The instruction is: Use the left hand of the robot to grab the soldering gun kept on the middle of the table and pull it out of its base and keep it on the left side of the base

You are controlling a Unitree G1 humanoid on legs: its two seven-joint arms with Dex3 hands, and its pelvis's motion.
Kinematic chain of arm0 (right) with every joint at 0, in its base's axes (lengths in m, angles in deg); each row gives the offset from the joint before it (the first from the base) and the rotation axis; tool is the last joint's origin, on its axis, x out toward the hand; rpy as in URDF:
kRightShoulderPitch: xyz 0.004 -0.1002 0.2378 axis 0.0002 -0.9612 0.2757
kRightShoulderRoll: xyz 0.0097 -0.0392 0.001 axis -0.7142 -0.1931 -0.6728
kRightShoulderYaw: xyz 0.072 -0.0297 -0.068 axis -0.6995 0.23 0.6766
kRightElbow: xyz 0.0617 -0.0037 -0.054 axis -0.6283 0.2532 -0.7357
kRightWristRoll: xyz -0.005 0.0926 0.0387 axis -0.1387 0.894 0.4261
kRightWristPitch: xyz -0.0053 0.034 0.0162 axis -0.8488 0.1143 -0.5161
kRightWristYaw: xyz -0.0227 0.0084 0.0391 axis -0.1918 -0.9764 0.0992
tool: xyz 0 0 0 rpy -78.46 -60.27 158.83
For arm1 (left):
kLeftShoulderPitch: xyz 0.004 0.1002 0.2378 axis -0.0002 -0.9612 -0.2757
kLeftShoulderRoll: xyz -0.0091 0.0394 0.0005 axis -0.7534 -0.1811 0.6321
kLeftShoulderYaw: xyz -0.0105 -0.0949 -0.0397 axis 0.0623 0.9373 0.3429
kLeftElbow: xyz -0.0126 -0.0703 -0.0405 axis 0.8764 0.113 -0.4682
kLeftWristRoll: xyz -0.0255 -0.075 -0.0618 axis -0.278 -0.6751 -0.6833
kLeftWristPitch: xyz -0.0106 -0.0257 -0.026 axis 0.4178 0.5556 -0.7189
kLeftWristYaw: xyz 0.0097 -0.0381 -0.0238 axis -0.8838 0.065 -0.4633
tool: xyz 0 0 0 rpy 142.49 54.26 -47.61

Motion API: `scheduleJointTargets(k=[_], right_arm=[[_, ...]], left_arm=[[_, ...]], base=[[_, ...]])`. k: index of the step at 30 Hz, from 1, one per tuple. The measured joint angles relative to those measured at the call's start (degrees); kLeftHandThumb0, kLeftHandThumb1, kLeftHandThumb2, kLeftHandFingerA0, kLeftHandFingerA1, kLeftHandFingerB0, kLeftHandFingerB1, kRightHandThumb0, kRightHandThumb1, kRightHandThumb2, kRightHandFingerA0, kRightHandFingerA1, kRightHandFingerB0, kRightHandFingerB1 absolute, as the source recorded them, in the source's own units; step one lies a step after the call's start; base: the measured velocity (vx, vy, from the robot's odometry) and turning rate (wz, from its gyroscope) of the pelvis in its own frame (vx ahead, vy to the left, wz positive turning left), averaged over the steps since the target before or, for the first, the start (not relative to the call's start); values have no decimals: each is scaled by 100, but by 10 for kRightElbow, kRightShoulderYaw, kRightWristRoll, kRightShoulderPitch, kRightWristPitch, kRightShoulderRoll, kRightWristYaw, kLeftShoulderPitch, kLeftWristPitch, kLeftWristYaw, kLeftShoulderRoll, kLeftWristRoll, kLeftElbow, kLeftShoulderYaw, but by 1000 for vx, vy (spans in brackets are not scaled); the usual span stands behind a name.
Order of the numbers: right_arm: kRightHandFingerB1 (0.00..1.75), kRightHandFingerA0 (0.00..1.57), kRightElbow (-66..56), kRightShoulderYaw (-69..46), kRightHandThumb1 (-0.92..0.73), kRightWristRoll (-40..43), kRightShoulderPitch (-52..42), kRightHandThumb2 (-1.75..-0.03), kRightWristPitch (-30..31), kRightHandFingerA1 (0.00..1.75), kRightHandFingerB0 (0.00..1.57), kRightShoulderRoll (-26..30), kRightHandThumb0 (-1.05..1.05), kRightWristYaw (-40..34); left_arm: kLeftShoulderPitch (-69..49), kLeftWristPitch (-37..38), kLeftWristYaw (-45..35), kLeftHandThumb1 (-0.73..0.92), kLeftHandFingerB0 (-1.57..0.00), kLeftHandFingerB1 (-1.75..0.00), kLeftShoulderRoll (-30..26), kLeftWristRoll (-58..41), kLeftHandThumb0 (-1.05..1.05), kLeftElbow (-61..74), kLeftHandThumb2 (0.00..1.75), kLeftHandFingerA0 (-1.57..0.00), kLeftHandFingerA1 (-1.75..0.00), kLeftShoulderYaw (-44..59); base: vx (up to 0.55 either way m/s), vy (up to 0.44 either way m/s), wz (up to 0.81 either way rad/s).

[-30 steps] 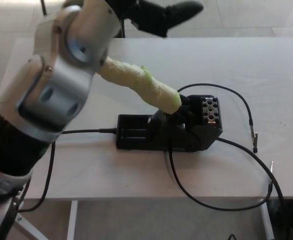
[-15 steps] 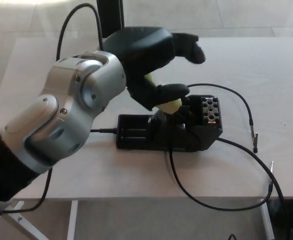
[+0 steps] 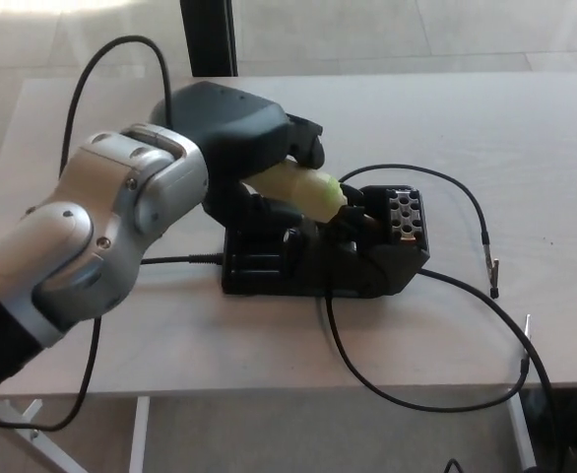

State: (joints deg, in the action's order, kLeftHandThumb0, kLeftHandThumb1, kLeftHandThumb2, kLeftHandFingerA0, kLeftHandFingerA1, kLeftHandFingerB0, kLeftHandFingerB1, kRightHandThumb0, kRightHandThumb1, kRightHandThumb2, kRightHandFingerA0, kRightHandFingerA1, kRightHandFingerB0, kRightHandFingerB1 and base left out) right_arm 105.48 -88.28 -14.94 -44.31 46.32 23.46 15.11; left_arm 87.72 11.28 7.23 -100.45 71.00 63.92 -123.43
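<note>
- Since the earlier frame, your left hand [image 3: 254, 148] dropped from above the handle and wrapped onto it; half a second before, thumb and fingers stood apart with the handle between them.
- At the far left you saw the silver left forearm [image 3: 92, 236] coming in low across the table [image 3: 92, 384], with a thin black cable [image 3: 106, 79] looping over it.
- Next came the hand itself, its fingers curled over the top of the gun [image 3: 303, 187] and its thumb, as far as you could judge, under it; the grip looked closed on the pale green handle, though the underside was hidden.
- The gun still sat in its base [image 3: 308, 261] in the middle of the table, with only the right end of the handle showing past the hand.
- Its long axis ran from upper left, inside your hand, down to the right, where the tip end disappeared into the base's holder [image 3: 362, 222].
- So the pull probably had to go back along that axis, up and to the left, before you could lower the gun onto the bare table left of the base.
- Right of the holder sat the block with holes [image 3: 404, 212], and black leads [image 3: 485, 212] trailed off toward the right edge.
- Your right hand was not in view, so the left was the only one near the gun.
</note>
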Motion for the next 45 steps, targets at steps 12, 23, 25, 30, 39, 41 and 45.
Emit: scheduleJointTargets(k=[12, 23, 25, 30, 39, 41, 45], right_arm=[[37, 48, 0, 5, -50, 0, 7, -91, 0, 61, 37, 0, -105, 0], [36, 60, 0, 5, -37, 0, 17, -118, 0, 66, 42, 0, -105, -1], [38, 65, 0, 4, -50, 0, 20, -97, 0, 69, 43, 0, -105, -1], [39, 68, 0, 4, -50, 0, 23, -98, 0, 71, 45, 0, -105, -1], [40, 74, 0, 4, -54, 0, 27, -102, 0, 68, 50, 0, -105, -2], [40, 73, 0, 4, -57, 0, 27, -102, 0, 68, 46, 0, -105, -4], [40, 71, -1, 5, -64, 0, 31, -101, 0, 64, 41, 0, -105, -7]], left_arm=[[1, 54, 67, 67, -46, -47, -1, 85, -59, -33, 60, -84, -92, -31], [1, 118, 163, 51, -91, -73, 0, 115, -35, -81, 62, -96, -165, -35], [1, 131, 182, 50, -93, -94, 0, 118, -26, -91, 69, -92, -164, -35], [1, 154, 225, 57, -83, -127, 1, 128, -28, -113, 79, -93, -170, -37], [8, 209, 297, 52, -90, -95, 1, 150, -33, -158, 65, -99, -170, -40], [16, 225, 311, 50, -90, -81, 1, 157, -36, -170, 63, -99, -168, -43], [41, 264, 337, 37, -86, -85, -2, 176, -38, -199, 90, -129, -136, -45]], base=[[0, 0, 0], [0, 0, 0], [0, 0, 0], [0, 0, 0], [0, 0, 0], [0, 0, 0], [0, 0, 0]])
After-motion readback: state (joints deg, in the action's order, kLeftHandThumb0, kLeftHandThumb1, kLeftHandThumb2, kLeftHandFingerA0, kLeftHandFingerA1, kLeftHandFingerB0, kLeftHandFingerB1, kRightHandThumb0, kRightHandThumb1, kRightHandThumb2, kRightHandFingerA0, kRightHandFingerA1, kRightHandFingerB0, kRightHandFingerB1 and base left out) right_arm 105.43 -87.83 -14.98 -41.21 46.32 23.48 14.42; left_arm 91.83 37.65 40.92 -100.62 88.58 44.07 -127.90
